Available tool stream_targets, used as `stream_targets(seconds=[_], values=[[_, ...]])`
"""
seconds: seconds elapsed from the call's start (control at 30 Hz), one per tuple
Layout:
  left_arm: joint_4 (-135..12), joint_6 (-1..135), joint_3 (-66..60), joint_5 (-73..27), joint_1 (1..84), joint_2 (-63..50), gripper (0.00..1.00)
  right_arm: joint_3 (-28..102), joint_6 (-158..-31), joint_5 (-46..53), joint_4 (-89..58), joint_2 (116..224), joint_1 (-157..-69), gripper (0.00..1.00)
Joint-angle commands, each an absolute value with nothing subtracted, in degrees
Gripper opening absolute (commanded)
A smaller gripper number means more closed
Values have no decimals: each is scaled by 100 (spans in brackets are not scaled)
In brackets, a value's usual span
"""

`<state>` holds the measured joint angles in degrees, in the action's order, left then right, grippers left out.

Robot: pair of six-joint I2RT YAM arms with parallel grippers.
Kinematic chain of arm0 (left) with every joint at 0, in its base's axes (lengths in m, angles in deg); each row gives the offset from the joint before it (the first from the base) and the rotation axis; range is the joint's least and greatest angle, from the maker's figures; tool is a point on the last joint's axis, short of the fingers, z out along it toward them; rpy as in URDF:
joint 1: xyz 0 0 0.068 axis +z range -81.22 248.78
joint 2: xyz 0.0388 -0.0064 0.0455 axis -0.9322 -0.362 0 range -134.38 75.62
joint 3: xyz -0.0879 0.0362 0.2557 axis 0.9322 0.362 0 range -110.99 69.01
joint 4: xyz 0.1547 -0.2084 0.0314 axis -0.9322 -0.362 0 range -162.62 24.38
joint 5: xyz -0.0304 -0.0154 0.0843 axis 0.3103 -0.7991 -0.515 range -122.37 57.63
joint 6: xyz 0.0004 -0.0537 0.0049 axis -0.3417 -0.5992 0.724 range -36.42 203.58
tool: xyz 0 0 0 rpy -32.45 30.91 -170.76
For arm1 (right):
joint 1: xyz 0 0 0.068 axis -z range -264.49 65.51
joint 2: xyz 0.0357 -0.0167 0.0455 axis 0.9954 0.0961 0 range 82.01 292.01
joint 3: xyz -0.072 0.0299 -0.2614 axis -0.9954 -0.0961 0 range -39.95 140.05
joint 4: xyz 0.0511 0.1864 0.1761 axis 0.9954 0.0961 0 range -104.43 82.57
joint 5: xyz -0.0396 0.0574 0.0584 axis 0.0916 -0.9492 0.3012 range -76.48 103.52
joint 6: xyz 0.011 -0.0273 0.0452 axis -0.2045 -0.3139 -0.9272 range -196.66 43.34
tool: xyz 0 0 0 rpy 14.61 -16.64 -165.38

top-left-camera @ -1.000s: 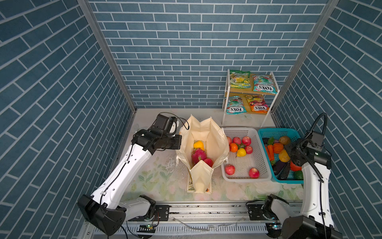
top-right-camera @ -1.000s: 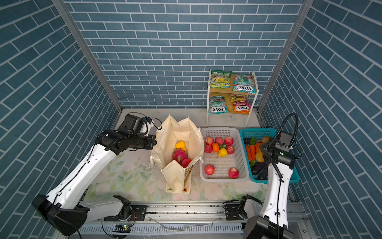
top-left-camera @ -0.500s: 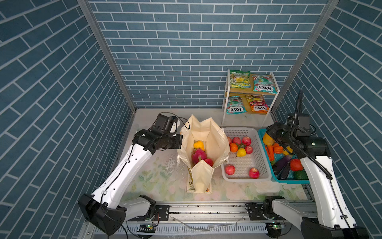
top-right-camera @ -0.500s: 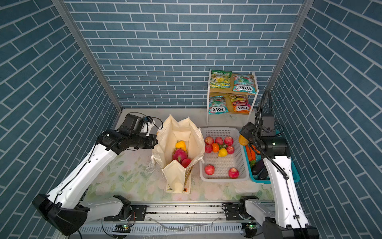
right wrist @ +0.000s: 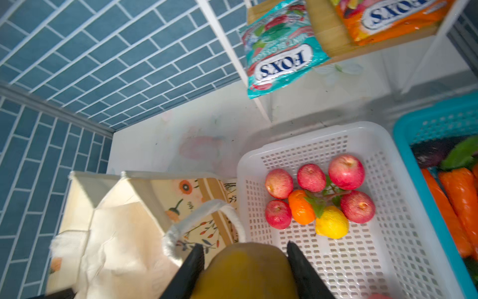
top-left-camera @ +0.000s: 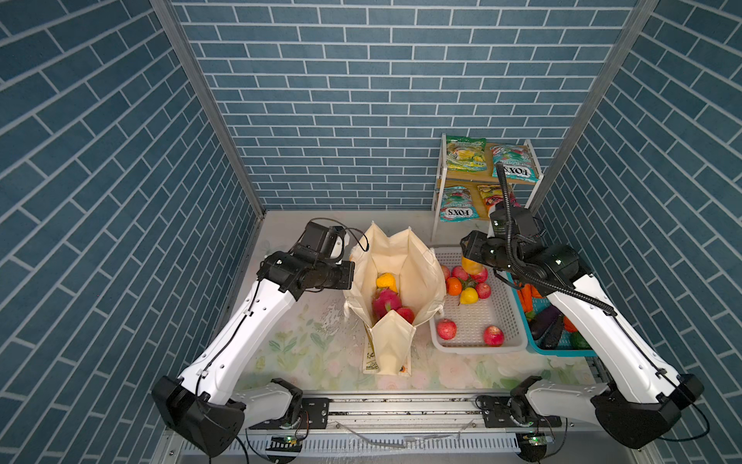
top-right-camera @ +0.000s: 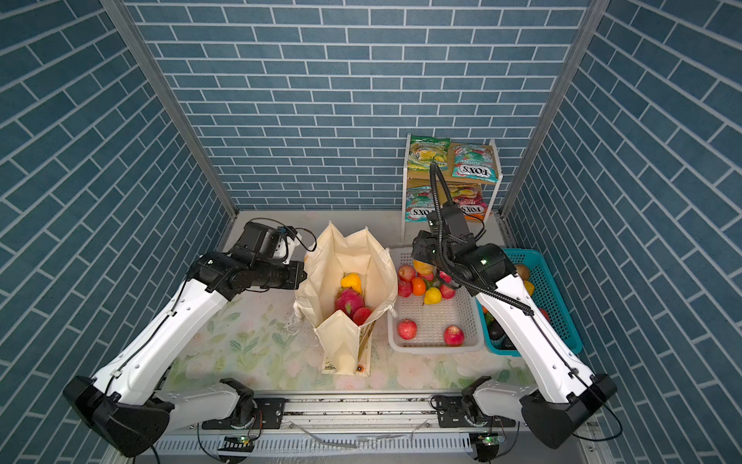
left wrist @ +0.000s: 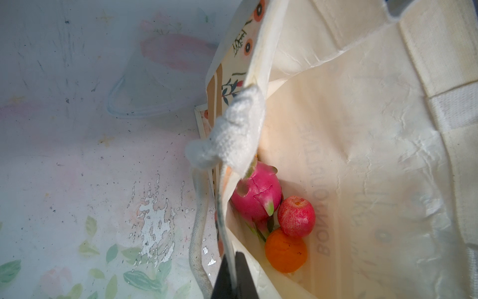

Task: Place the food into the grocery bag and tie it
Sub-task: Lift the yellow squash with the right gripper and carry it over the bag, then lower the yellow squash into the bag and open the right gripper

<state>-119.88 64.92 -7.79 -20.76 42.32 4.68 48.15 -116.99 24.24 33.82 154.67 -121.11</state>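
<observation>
On the floral desk (top-left-camera: 313, 353), left fingers (left wrist: 244, 274) clamp the grocery bag (top-left-camera: 417, 273) rim. Right fingers (right wrist: 301, 269) grip a yellow fruit (right wrist: 245, 271).

Four shiny FOX'S packets (top-left-camera: 465, 154) sitting on the far right shelf (top-left-camera: 487, 158), one white perforated plastic basket (top-left-camera: 478, 348) and one teal basket (top-left-camera: 562, 353) lying at right, seven round red apples (top-left-camera: 446, 329) resting in the white.

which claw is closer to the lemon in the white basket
Right. The right claw, holding a yellow fruit, hangs over the white basket near the lemon. The left claw is beside the grocery bag, shut on its left rim.
</observation>
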Motion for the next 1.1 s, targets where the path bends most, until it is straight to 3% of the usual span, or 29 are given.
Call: stream_targets(seconds=[0.0,0.43,1.07], values=[[-11985,6476,-675,-2123,4192,465,0,5103,-11296,2589,2986,15643,-12499,34],[-11993,6468,-723,-2140,4181,465,0,5711,-10771,2101,2318,16776,-13854,35],[-11967,6467,-752,-2143,4177,504,0,5340,-10751,2058,2270,18066,-13994,38]])
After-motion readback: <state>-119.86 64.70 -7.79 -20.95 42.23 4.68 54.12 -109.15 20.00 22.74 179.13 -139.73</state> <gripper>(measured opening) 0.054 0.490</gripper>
